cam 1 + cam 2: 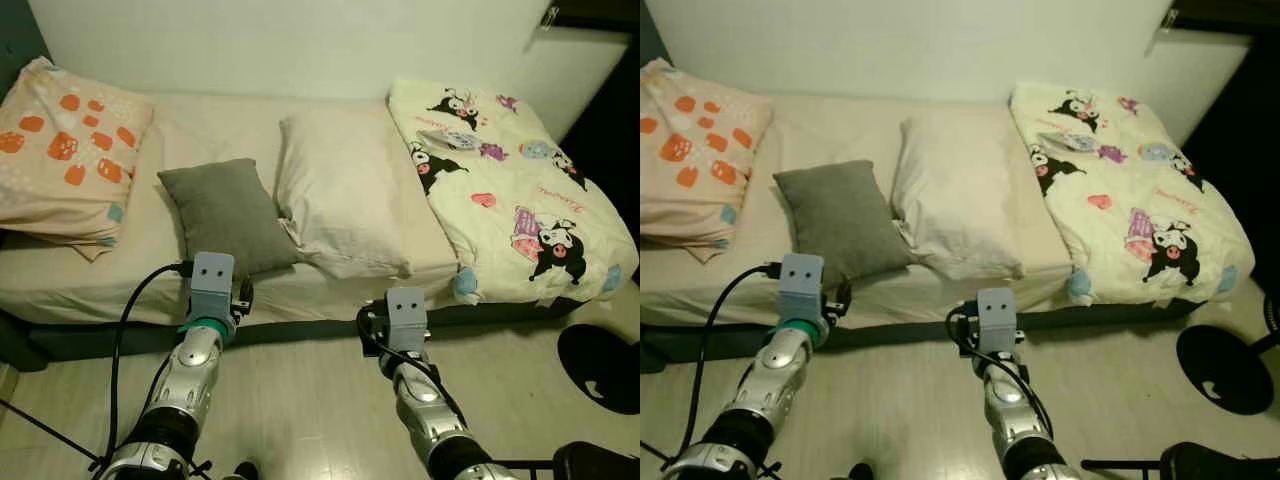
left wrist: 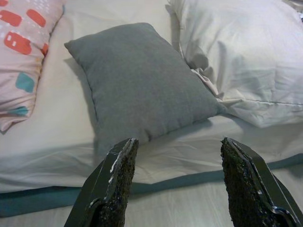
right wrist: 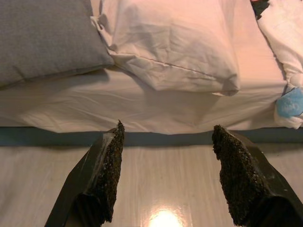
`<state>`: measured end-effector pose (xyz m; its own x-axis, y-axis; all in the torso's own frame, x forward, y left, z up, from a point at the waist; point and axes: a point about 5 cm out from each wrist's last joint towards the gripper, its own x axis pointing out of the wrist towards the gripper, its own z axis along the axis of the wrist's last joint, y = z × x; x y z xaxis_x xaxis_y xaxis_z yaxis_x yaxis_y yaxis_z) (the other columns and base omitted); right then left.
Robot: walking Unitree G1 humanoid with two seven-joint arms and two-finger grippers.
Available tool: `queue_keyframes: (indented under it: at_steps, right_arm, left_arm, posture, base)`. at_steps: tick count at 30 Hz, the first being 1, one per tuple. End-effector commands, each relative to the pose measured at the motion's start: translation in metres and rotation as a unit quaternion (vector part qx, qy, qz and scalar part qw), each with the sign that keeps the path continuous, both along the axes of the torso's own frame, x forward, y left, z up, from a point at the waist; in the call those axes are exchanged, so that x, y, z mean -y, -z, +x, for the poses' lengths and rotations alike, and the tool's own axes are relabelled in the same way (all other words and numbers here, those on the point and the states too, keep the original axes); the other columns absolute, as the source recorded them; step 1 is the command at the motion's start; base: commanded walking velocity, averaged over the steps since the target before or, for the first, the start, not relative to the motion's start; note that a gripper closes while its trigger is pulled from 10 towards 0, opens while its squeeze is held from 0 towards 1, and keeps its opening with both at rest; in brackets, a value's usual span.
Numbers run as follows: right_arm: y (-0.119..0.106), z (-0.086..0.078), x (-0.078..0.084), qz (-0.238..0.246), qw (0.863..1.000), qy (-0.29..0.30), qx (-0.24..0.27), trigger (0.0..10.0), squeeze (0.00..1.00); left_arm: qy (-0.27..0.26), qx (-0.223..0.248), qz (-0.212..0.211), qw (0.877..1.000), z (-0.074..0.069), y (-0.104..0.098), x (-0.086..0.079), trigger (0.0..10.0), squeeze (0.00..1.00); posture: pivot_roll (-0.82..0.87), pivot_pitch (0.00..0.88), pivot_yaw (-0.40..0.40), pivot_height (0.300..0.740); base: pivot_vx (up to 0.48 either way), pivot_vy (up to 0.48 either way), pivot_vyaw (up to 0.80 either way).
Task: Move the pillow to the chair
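Pillow (image 1: pixel 222 213) in grey lies flat on the bed (image 1: pixel 130 290), near its front edge, tilted a little, with one corner touching the larger cream pillow (image 1: pixel 335 190) just beside it on the robot's right. Left gripper (image 2: pixel 176 163) hovers in front of the bed edge, aimed at the grey pillow, its fingers (image 2: pixel 118 182) spread wide with nothing between them; in the left wrist view the pillow's near corner sits just beyond the fingertips, apart from them. Right gripper (image 3: pixel 165 151) hangs over the pale wooden floor (image 1: pixel 310 400) in front of the bed, pointing toward the cream pillow, its fingers (image 3: pixel 234 175) also spread and holding nothing. At the bed's left end lies a peach pillow with orange patches (image 1: pixel 65 150); over the right end spreads a white quilt with cartoon prints (image 1: pixel 510 190), a small pale object resting on its upper part, too small to identify. Beneath the light sheet a dark teal bed base (image 1: pixel 90 340) shows along the floor. A round black object (image 1: pixel 600 365) lies on the floor at far right
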<state>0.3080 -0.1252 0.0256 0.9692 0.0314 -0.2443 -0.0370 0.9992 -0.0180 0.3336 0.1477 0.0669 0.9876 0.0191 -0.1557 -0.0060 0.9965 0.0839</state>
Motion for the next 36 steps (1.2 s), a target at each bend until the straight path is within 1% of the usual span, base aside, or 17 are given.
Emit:
queue_keyframes:
  at_steps: [1, 5, 10, 11, 12, 13, 19, 28, 30, 36]
  right_arm:
    - [0.0087, -0.0064, 0.0032, 0.014, 1.000, 0.003, -0.023, 10.0, 0.00]
    - [0.0075, -0.0060, -0.0004, 0.038, 0.999, -0.004, -0.020, 10.0, 0.00]
    - [0.0070, -0.0044, -0.0015, 0.044, 0.999, -0.001, -0.025, 10.0, 0.00]
    - [0.0065, -0.0040, -0.0010, 0.024, 0.999, -0.006, -0.023, 10.0, 0.00]
    - [0.0062, -0.0036, -0.0010, 0.010, 1.000, -0.013, -0.022, 10.0, 0.00]
    - [0.0066, -0.0038, -0.0012, 0.007, 1.000, -0.016, -0.022, 10.0, 0.00]
    - [0.0076, -0.0046, -0.0020, 0.006, 0.999, -0.024, -0.025, 10.0, 0.00]
    - [0.0046, -0.0007, -0.0034, 0.003, 0.999, -0.026, -0.025, 10.0, 0.00]
    - [0.0032, 0.0008, -0.0024, 0.002, 1.000, -0.021, -0.023, 10.0, 0.00]
    - [0.0023, 0.0016, 0.0023, 0.000, 1.000, -0.009, -0.022, 10.0, 0.00]
  left_arm:
    - [0.002, -0.003, -0.002, 1.000, -0.0023, 0.0027, 0.0025, 10.0, 0.00]
    - [-0.001, -0.002, -0.008, 1.000, -0.0040, 0.0030, 0.0005, 10.0, 0.00]
    - [0.006, -0.005, -0.005, 1.000, -0.0070, 0.0050, -0.0002, 10.0, 0.00]
    - [0.008, -0.002, -0.006, 1.000, -0.0061, 0.0037, 0.0008, 10.0, 0.00]
    - [0.012, 0.003, -0.009, 1.000, -0.0045, 0.0014, 0.0022, 10.0, 0.00]
    - [0.013, 0.006, -0.010, 1.000, -0.0041, 0.0003, 0.0031, 10.0, 0.00]
    - [0.014, 0.012, -0.012, 1.000, -0.0047, -0.0010, 0.0055, 10.0, 0.00]
    - [0.006, 0.008, -0.005, 1.000, -0.0066, 0.0007, 0.0000, 10.0, 0.00]
    - [0.005, 0.005, -0.006, 1.000, -0.0061, 0.0007, -0.0011, 10.0, 0.00]
    - [0.008, 0.001, -0.013, 1.000, -0.0045, 0.0006, -0.0007, 10.0, 0.00]
  posture:
    - [0.01, 0.000, -0.048, 0.740]
    - [0.01, 0.000, -0.044, 0.740]
    - [0.01, 0.000, -0.045, 0.740]
    - [0.01, 0.000, -0.066, 0.740]
    - [0.01, 0.000, -0.066, 0.740]
    - [0.02, 0.000, -0.080, 0.740]
    - [0.03, 0.000, -0.093, 0.740]
    - [0.03, 0.000, -0.097, 0.740]
    - [0.01, 0.000, -0.078, 0.740]
    - [-0.01, 0.000, -0.057, 0.740]
  base:
    - [0.000, 0.000, 0.00]
    - [0.000, 0.000, 0.00]
    - [0.000, 0.000, 0.00]
    - [0.000, 0.000, 0.00]
    - [0.000, 0.000, 0.00]
    - [0.000, 0.000, 0.00]
    - [0.000, 0.000, 0.00]
    - [0.000, 0.000, 0.00]
    - [0.000, 0.000, 0.00]
    - [0.000, 0.000, 0.00]
